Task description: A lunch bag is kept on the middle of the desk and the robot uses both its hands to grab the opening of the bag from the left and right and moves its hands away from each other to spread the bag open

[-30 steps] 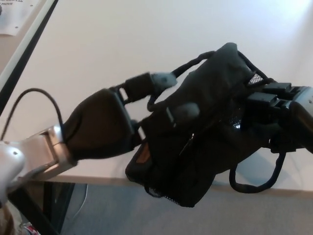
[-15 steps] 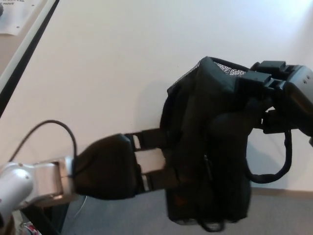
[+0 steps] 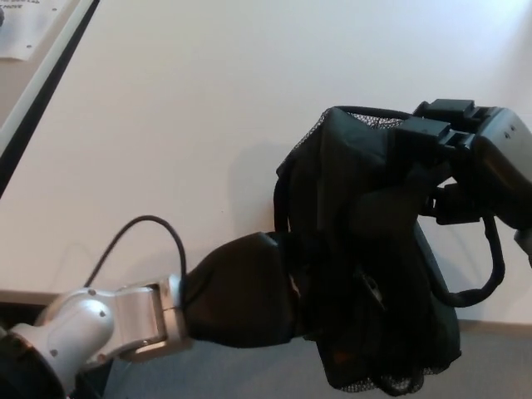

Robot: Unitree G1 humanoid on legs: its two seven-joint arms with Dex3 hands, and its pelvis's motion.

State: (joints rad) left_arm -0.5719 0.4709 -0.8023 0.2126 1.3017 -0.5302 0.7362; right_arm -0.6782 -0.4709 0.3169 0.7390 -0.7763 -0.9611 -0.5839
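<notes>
One view only, from the head, looking down on a white counter [image 3: 166, 125]. Near its front edge, right of middle: a black lunch bag [image 3: 366, 274], crumpled and upright, lower part hanging past the counter's edge over grey floor [image 3: 249, 378]. Mesh trim along the bag's top rim and again at its bottom. A black carry strap [image 3: 486, 278] looping out from the bag's right side.

From the lower left, the left hand [image 3: 249, 287], wrapped in black, pressed against the bag's left side; fingers buried in the fabric, so hard to tell whether clamped on the bag or merely pushed in. Behind it, a silver forearm [image 3: 100, 320] with a thin black cable [image 3: 137, 237] arching over the counter.

From the right, the right hand [image 3: 453, 158] at the bag's upper right corner, black fingers [image 3: 424, 133] closed over the top rim, seemingly gripping the fabric there.

Far upper left: a dark strip [image 3: 46, 96] running diagonally beside the counter, and a sheet of paper [image 3: 25, 29] beyond it.
</notes>
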